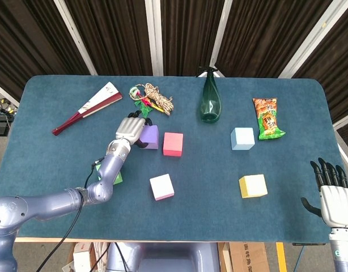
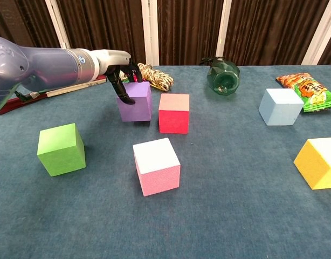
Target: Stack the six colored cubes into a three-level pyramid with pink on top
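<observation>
My left hand (image 1: 128, 129) (image 2: 122, 73) grips the purple cube (image 1: 151, 136) (image 2: 137, 102) from its left and top, close beside the red cube (image 1: 173, 144) (image 2: 174, 113). The pink cube (image 1: 162, 187) (image 2: 157, 166) sits nearer the front. My left forearm partly hides the green cube (image 1: 117, 177) (image 2: 61, 149). On the right lie the light blue cube (image 1: 242, 138) (image 2: 281, 106) and the yellow cube (image 1: 253, 186) (image 2: 319, 162). My right hand (image 1: 334, 195) hovers off the table's right front corner, fingers apart and holding nothing.
A green bottle (image 1: 210, 102) (image 2: 223, 75) lies at the back centre, a snack bag (image 1: 267, 118) (image 2: 308, 90) to its right. A folded fan (image 1: 89, 106) and a coil of rope (image 1: 153, 98) (image 2: 153, 76) lie behind my left hand.
</observation>
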`<state>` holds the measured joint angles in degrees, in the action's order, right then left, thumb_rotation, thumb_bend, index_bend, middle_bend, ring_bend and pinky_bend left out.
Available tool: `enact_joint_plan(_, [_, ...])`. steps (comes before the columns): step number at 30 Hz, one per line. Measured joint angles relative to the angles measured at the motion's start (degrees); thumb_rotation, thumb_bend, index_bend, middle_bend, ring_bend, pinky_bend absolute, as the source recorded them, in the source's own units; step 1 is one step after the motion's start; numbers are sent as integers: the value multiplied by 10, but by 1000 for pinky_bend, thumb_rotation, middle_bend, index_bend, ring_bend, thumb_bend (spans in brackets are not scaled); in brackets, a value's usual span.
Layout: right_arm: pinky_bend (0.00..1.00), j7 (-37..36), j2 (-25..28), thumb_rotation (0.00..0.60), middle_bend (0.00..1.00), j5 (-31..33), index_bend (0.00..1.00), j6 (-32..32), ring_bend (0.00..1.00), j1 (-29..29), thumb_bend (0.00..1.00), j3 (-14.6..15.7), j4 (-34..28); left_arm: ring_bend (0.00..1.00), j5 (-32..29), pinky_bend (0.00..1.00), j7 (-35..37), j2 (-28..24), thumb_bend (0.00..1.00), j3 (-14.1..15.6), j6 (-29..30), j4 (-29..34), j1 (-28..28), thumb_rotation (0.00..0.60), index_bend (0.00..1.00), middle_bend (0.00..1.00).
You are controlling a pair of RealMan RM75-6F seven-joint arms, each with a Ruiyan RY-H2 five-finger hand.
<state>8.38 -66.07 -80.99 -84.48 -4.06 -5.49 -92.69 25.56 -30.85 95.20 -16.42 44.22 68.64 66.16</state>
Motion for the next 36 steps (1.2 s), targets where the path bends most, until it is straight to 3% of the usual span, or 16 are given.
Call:
enact_joint_plan(16, [36,-3,0,600,1,0,86,-1,60,1,241,-1,1,3,-16,94,-15,0,382,10,6,8,12,600,341,343])
enact_joint_plan(36, [36,-9,2,600,1,0,86,-2,62,1,240,-2,1,2,-13,94,-10,15,277,12,6,-3,19,600,311,310])
